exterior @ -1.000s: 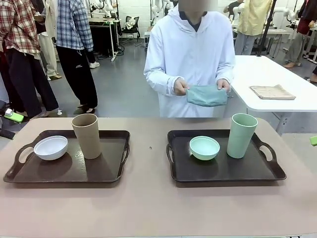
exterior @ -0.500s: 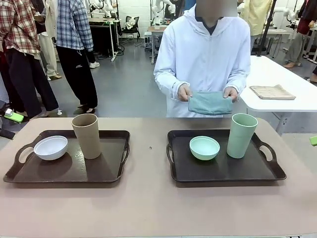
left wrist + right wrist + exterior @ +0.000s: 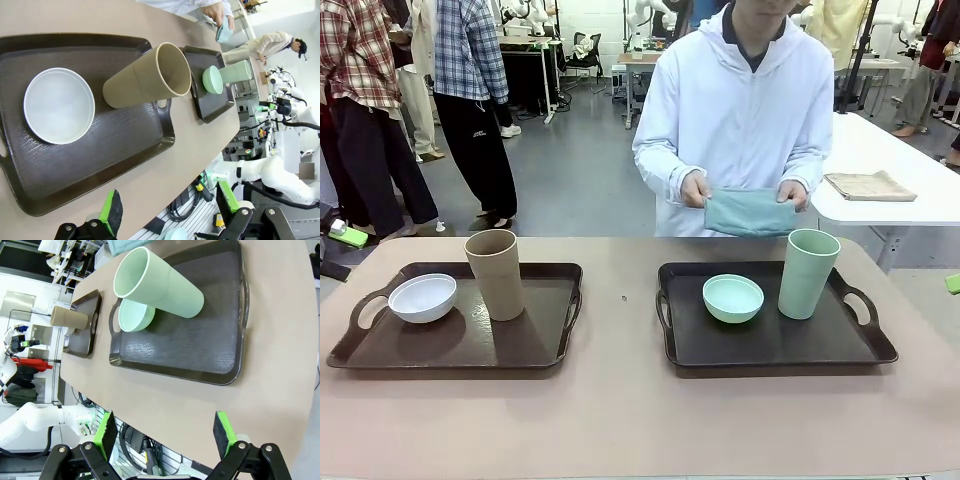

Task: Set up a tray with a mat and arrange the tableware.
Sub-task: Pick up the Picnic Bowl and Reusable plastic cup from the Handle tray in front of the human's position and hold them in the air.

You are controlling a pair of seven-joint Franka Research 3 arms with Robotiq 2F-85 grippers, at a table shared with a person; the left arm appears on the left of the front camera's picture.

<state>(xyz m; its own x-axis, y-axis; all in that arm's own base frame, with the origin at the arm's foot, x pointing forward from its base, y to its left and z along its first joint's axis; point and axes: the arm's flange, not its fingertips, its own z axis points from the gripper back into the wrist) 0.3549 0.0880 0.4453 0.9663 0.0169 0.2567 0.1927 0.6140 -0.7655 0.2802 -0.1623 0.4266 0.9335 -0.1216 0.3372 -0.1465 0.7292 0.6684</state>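
Matt tableware on grained, dark plastic trays.

The left tray (image 3: 430, 348) and right tray (image 3: 765, 348) look like moulded plastic, their floors rough with a wood-like grain and a faint sheen where light falls. The white bowl (image 3: 422, 297) and mint bowl (image 3: 733, 297) are smooth, with a soft gloss inside. The tan tumbler (image 3: 495, 275) and mint tumbler (image 3: 808, 273) are smooth and matt, plastic by the look. The table (image 3: 620, 420) is plain, matt and even. The teal mat (image 3: 750, 212) is soft, dull cloth, folded.
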